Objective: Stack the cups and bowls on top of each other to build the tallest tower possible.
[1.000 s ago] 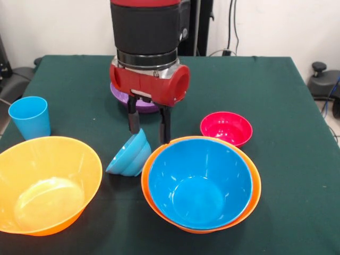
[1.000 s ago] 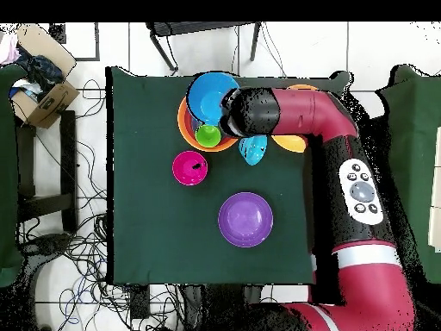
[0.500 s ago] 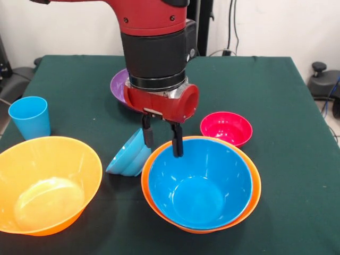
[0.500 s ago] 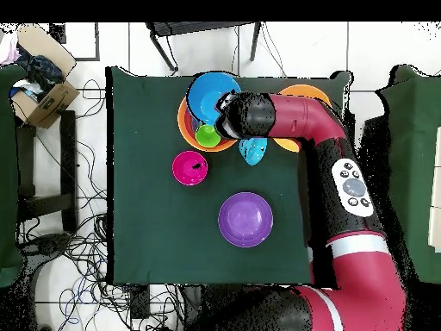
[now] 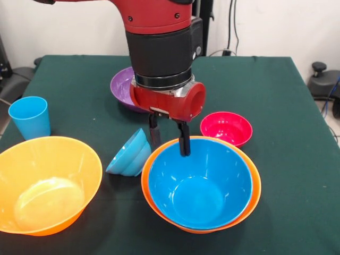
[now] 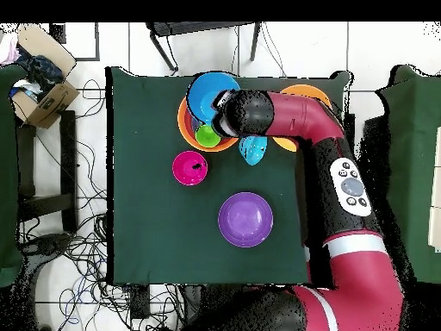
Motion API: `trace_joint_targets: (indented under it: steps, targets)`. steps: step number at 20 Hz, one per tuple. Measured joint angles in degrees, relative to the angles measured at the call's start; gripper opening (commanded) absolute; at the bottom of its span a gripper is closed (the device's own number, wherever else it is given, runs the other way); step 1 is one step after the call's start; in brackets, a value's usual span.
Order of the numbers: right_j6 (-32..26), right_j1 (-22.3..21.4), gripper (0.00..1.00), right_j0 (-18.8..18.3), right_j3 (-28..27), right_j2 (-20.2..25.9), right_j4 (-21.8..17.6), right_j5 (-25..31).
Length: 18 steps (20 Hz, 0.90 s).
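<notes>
A big blue bowl (image 5: 199, 183) sits nested in a big orange bowl (image 5: 254, 197) at the front; both appear again from above as blue bowl (image 6: 211, 93) and orange bowl (image 6: 183, 121). My gripper (image 5: 169, 141) is open at their far rim. One finger (image 5: 154, 134) stands outside the rim and the other hangs just inside the blue bowl, with nothing between them. A small stack of blue bowls (image 5: 129, 155) lies tipped on its side just left of the gripper. A lime green cup (image 6: 207, 135) shows only from overhead, beside the wrist. A light blue cup (image 5: 30, 117) stands far left.
A second big orange bowl (image 5: 48, 183) sits at the front left. A pink-red bowl (image 5: 226, 127) lies right of the gripper and a purple bowl (image 5: 121, 85) behind the arm. Overhead, the arm (image 6: 293, 116) reaches across the table's right side.
The gripper has shifted right and down, from beside the tipped blue bowls to the far rim of the nested blue and orange bowls. The bowls and cups have not moved.
</notes>
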Motion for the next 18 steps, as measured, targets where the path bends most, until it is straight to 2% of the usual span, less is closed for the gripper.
trace_joint_targets:
  steps: [18]
  targets:
    - [0.0,-4.4,1.00,1.3,0.0,-2.0,2.6,0.0]
